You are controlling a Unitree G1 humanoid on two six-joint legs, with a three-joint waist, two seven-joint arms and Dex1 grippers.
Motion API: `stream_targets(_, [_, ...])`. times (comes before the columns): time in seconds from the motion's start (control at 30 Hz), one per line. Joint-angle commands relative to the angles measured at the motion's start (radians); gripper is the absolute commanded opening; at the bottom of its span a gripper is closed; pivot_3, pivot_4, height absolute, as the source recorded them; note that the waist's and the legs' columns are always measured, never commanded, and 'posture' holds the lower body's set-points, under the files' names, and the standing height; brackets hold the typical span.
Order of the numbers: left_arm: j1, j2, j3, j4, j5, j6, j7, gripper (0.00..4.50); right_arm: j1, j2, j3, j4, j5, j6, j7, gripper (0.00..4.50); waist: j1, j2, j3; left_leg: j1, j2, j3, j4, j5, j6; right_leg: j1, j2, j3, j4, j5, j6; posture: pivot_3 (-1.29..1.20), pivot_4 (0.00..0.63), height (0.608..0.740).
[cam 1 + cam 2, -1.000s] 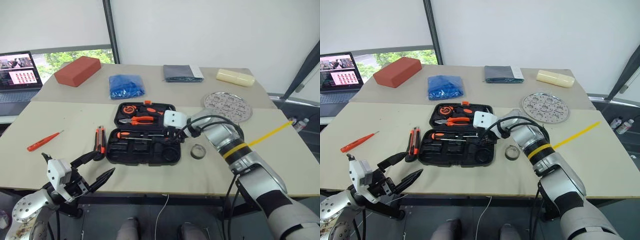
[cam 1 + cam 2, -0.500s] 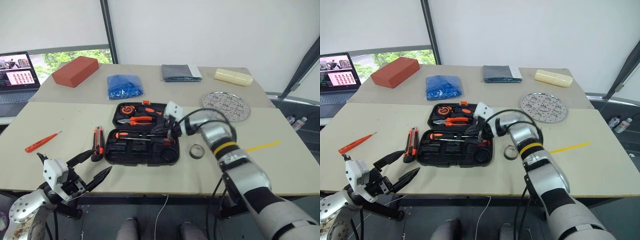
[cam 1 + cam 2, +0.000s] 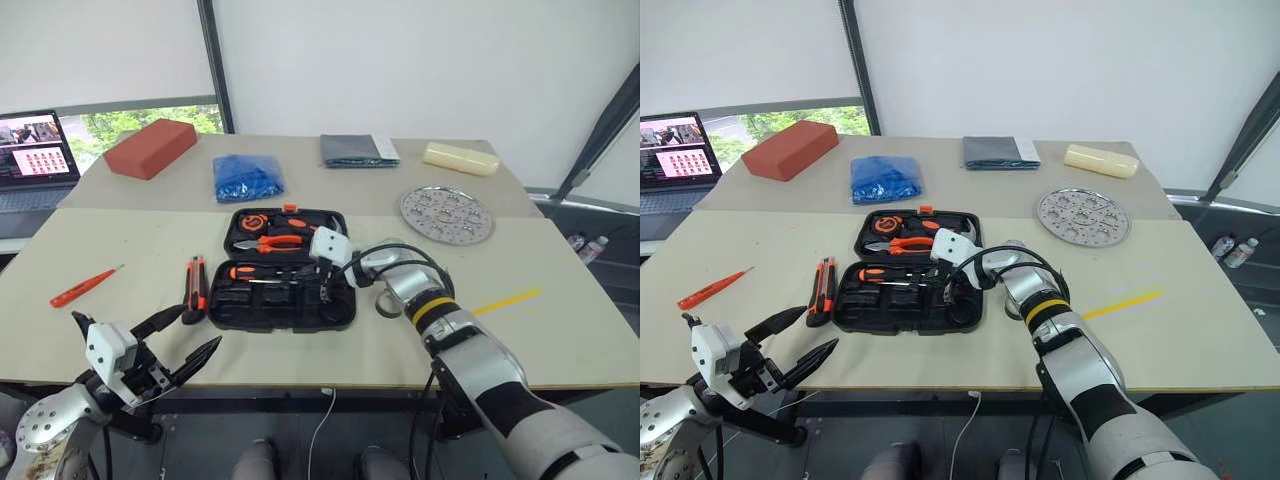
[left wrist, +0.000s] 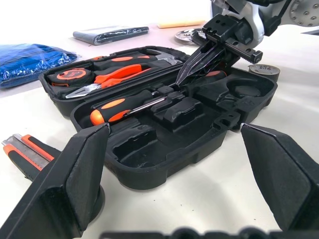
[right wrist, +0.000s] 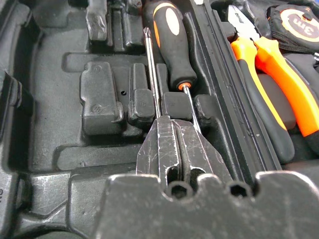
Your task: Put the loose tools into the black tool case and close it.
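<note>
the flat black moulded plastic tool case (image 3: 283, 268) lies open on the near beige table (image 3: 560, 340), lid half at the far side holding orange-handled pliers (image 3: 274, 241) and a round tape measure (image 3: 258, 217); both appear seated and are not part of the job.

in the near half, one slim screwdriver with a black-and-orange handle (image 5: 168, 42) lies in its recess, and a second thin metal shaft (image 5: 152, 74) lies just beside it. the right gripper (image 4: 192, 67) has its two black fingers closed together, tips down at the shafts inside the case; whether they pinch the second shaft or merely press on it i cannot tell.

the left gripper (image 3: 180, 336) hangs at the near table edge, fingers spread wide, holding nothing, one fingertip close to the near end of the utility knife.

outstanding items, judged from the layout:
- orange-and-black utility knife (image 3: 197, 281) lies on the table just beside the case's left wall, not stowed.
- slim orange-red screwdriver (image 3: 85, 286) lies on the table well to the left, not stowed.
- small grey tape roll (image 4: 262, 69) sits on the table just beside the case's right side, behind the right arm, not stowed.
- lid not yet closed.

assessment: roughly a third done; one or two screwdrivers placed, three items and the closing remain.
</note>
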Motion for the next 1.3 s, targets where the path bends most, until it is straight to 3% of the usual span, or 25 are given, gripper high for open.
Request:
stream_targets(0.03, [0.029, -0.018, 0.058, -0.055, -0.047, 0.006, 0.036, 4.5, 0.031, 0.0, -0.054, -0.013, 0.05, -0.062, 0.016, 0.05, -0.005, 0.0, 0.0, 0.0, 0.0, 0.0, -0.001, 0.0, 0.0, 0.0, 0.0, 0.0, 0.0, 0.0, 0.0, 0.0, 0.15, 0.74])
stream_targets(0.1, [0.06, -0.039, 0.101, -0.065, -0.096, 0.014, 0.05, 4.5, 0.036, -0.02, -0.143, -0.063, 0.149, -0.078, 0.057, 0.05, -0.006, 0.0, 0.0, -0.001, 0.0, 0.0, -0.001, 0.0, 0.0, 0.0, 0.0, 0.0, 0.0, 0.0, 0.001, 0.0, 0.15, 0.74])
stream_targets(0.2, [0.113, -0.07, 0.175, -0.048, -0.132, 0.013, 0.082, 4.5, 0.098, -0.064, -0.23, -0.183, 0.273, -0.063, 0.154, 0.85, -0.003, 0.0, 0.001, -0.007, 0.0, 0.0, -0.002, 0.001, 0.001, -0.001, 0.0, 0.0, 0.0, 0.003, 0.006, 0.0, 0.15, 0.74])
stream_targets(0.53, [0.281, -0.215, 0.487, 0.195, -0.193, -0.088, 0.172, 4.5, 0.54, -0.234, -0.413, -0.612, 0.521, -0.08, 0.26, 4.28, -0.001, -0.002, 0.001, -0.006, 0.0, 0.001, -0.003, 0.0, 0.001, 0.0, -0.001, 0.0, -0.002, -0.001, 0.007, 0.0, 0.15, 0.74])
stream_targets(0.57, [0.286, -0.223, 0.504, 0.216, -0.2, -0.092, 0.174, 4.5, 0.575, -0.251, -0.417, -0.648, 0.535, -0.044, 0.257, 4.47, -0.002, -0.002, 0.001, -0.005, 0.0, 0.001, -0.003, 0.0, 0.001, 0.0, -0.001, 0.0, -0.002, -0.002, 0.006, 0.0, 0.15, 0.74])
stream_targets(0.83, [0.257, -0.208, 0.546, 0.244, -0.252, -0.028, 0.244, 4.5, 0.717, -0.274, -0.445, -0.842, 0.568, -0.038, 0.16, 4.47, -0.003, -0.005, 0.002, 0.001, -0.001, 0.0, -0.003, -0.001, -0.002, -0.001, -0.004, -0.001, -0.003, -0.008, 0.006, 0.0, 0.15, 0.74])
stream_targets(1.07, [0.037, 0.082, 0.474, 0.286, -0.214, 0.226, 0.388, 4.5, 0.728, -0.268, -0.41, -0.928, 0.568, -0.011, 0.113, 4.47, 0.023, -0.008, 0.002, 0.001, -0.001, 0.001, -0.003, -0.001, -0.002, -0.001, -0.007, -0.004, -0.004, -0.007, 0.004, 0.0, 0.15, 0.74])
stream_targets(1.2, [-0.203, 0.296, 0.34, 0.498, -0.119, 0.38, 0.408, 4.5, 0.714, -0.268, -0.392, -0.963, 0.574, 0.015, 0.091, 4.47, 0.024, -0.008, 0.002, 0.001, -0.001, 0.003, -0.003, -0.001, -0.002, -0.001, -0.007, -0.004, -0.004, -0.006, 0.005, 0.0, 0.15, 0.74])
stream_targets(1.3, [-0.378, 0.385, 0.237, 0.685, -0.045, 0.408, 0.361, 4.5, 0.707, -0.274, -0.387, -0.976, 0.578, 0.028, 0.08, 4.47, 0.024, -0.009, 0.002, 0.001, -0.001, 0.003, -0.005, -0.001, -0.002, -0.002, -0.004, -0.004, -0.004, -0.003, 0.002, 0.0, 0.15, 0.74])
